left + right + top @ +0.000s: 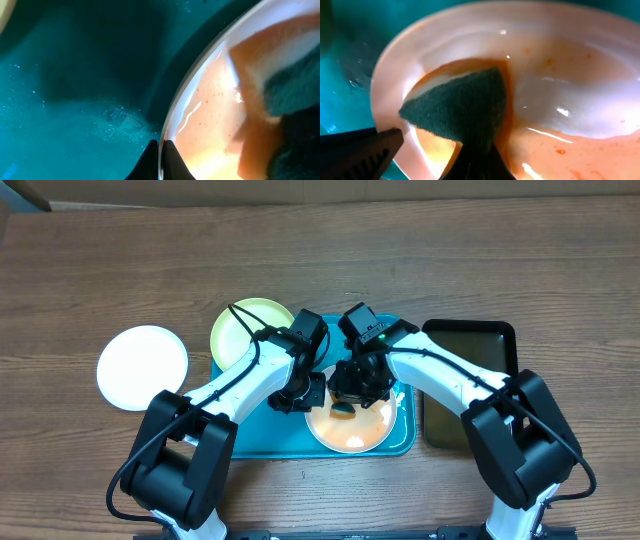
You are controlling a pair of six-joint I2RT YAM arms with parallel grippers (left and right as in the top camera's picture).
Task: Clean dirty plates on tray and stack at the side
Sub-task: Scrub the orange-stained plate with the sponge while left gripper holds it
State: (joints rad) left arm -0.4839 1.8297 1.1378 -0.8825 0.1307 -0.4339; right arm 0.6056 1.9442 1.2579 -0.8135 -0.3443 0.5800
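A white dirty plate (362, 436) smeared with orange sauce lies on the teal tray (268, 436), at its right side. My left gripper (314, 392) is shut on this plate's left rim; in the left wrist view its jaws (161, 146) pinch the thin white edge of the plate (215, 110). My right gripper (346, 406) is shut on a sponge (462, 102), green scouring side up, pressed onto the wet, orange plate (560, 75). A pale yellow-green plate (249, 327) sits at the tray's far left corner. A clean-looking white plate (142, 367) rests on the table to the left.
A narrow black tray (470, 385) lies right of the teal tray, under my right arm. Both arms cross over the teal tray's middle. Water drops show on the tray floor (120, 122). Wooden table surrounds everything.
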